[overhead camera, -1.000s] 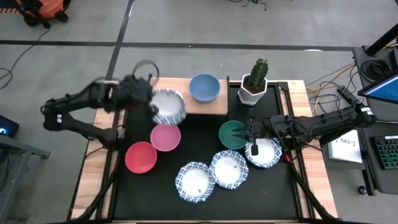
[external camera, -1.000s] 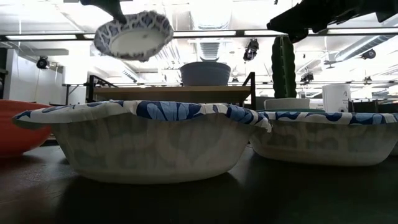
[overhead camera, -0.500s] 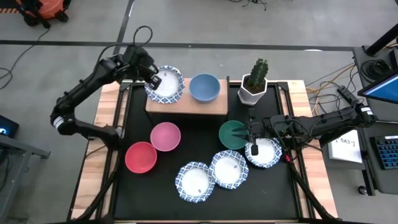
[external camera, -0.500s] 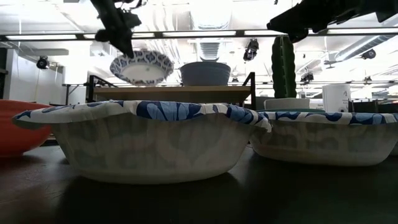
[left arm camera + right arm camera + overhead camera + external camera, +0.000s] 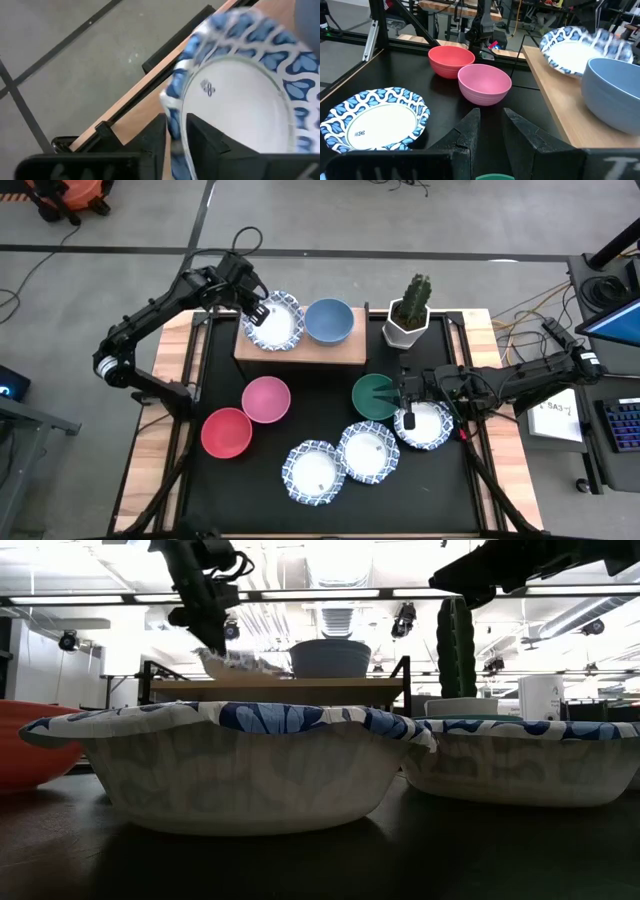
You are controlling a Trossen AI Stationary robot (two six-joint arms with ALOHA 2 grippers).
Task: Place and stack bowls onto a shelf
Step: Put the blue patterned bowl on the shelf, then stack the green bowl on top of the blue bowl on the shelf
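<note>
Patterned bowl [image 5: 275, 321] lowered onto shelf [image 5: 300, 349] | left claw [image 5: 257, 311] clamping rim

The shelf [image 5: 300, 346] at the upper middle of the high view is pale wood with a smooth matt top, and the table [image 5: 330, 510] is matt black with bare wooden strips at its left and right edges. The patterned bowls [image 5: 228, 765] look like thin paper with fine pleats on the walls. The pink bowl [image 5: 484, 83] and red bowl [image 5: 451, 60] look like smooth plastic with a soft shine.
</note>
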